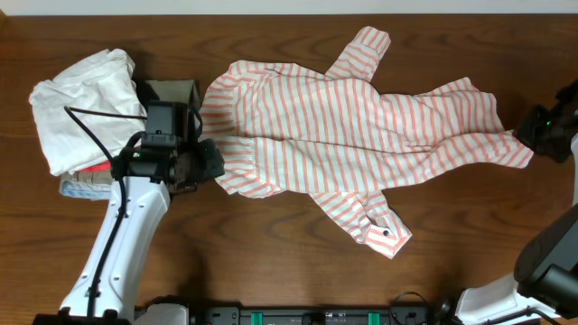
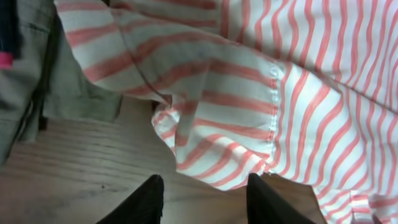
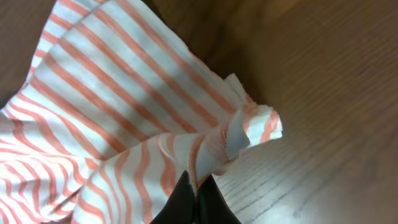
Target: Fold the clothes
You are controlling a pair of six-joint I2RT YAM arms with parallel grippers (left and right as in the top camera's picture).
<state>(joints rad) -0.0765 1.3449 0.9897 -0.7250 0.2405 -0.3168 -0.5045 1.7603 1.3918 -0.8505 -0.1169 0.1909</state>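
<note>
1. You had a striped garment (image 1: 361, 135), pink on white, spread mostly flat across the middle of the tabletop (image 1: 289, 280). One sleeve pointed towards the far edge. The other sleeve (image 1: 379, 226) pointed towards the near edge, with a dark button at its cuff. The cloth was wrinkled along its left end and narrowed to a bunched tip on the right.
2. Your left gripper (image 1: 213, 164) sat just at the garment's left end, well above the wood. In the left wrist view its fingers (image 2: 146, 202) stood well apart with nothing between them. The striped hem (image 2: 224, 149) lay just ahead of them, curled up a little off the tabletop.
3. Your right gripper (image 1: 528, 135) was at the garment's right tip. In the right wrist view it was pinched closed (image 3: 194, 199) on a gathered fold of the striped cloth (image 3: 112, 112), and a small corner stuck out past the grip.
4. To the left, a pile of white clothes (image 1: 86, 108) and a grey-green cloth (image 1: 172, 90) crowded close behind your left arm. Bare wood showed along the near side below the garment, and beyond its right tip. The upper sleeve reached close to the far edge.
</note>
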